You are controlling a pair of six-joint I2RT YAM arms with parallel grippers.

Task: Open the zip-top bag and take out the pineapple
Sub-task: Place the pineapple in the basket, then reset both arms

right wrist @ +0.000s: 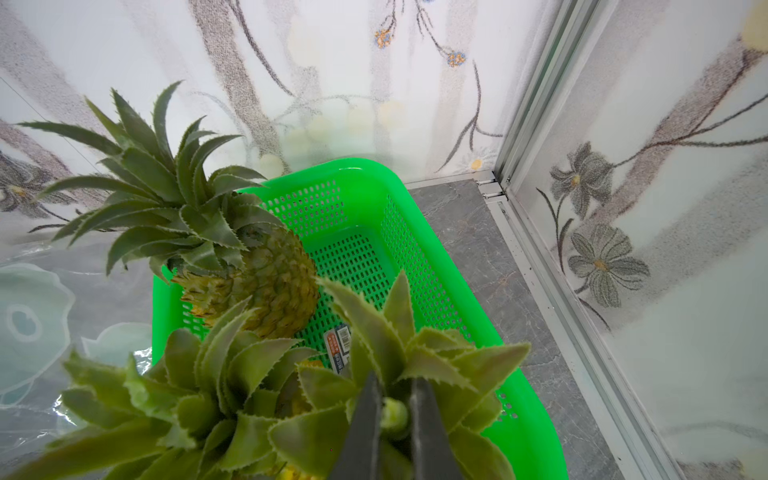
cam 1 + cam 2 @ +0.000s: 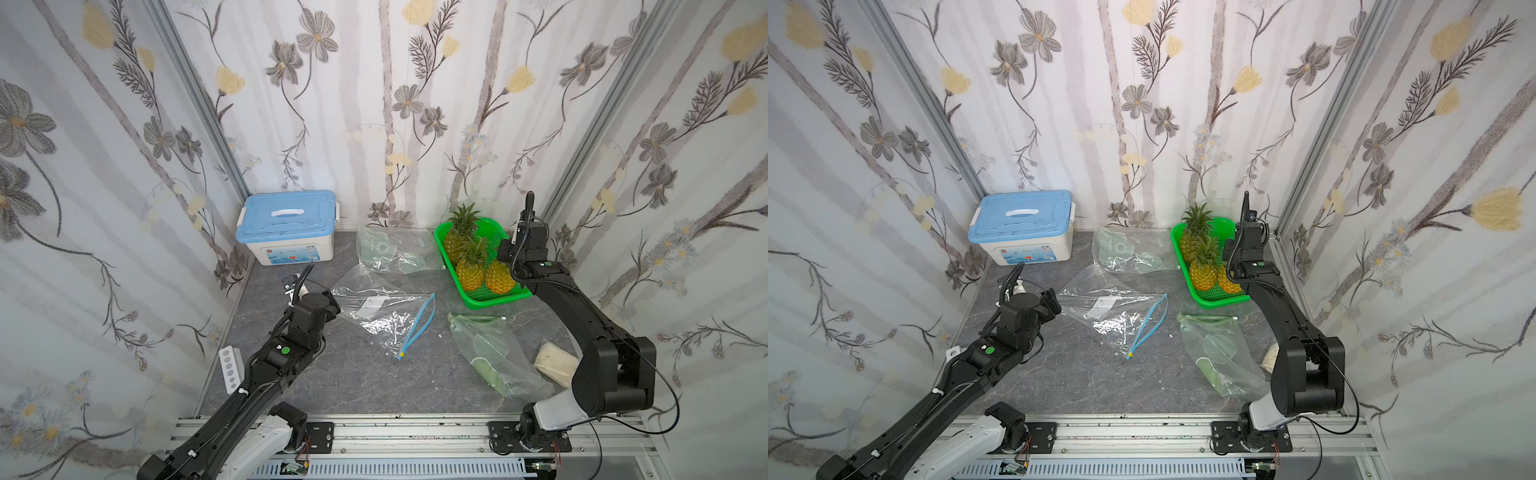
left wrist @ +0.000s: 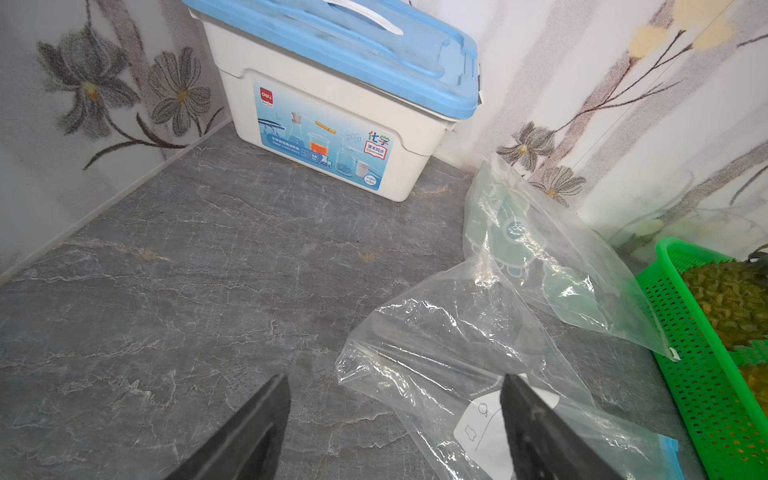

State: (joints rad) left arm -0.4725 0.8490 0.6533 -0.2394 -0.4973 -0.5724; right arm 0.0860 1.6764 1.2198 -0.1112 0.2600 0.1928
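Right wrist view: right end effector [image 1: 395, 399] clenched on pineapple [image 1: 399, 324] crown (in green basket [image 1: 415, 199]); left end effector [image 3: 395, 386] stood released.

Black left arm [image 2: 266, 374] and right arm [image 2: 582, 316], green-dotted, white-based.

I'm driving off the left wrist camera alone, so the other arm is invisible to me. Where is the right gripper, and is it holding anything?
Observer: The right gripper is above the green basket, shut on the leafy crown of a pineapple.
Operator: How many pineapples are at that basket?
Observer: Three show in both top views, counting the gripped one.
Operator: Is the clear bag in front of me unzipped?
Observer: Yes, its blue zip gapes, the two tracks apart.
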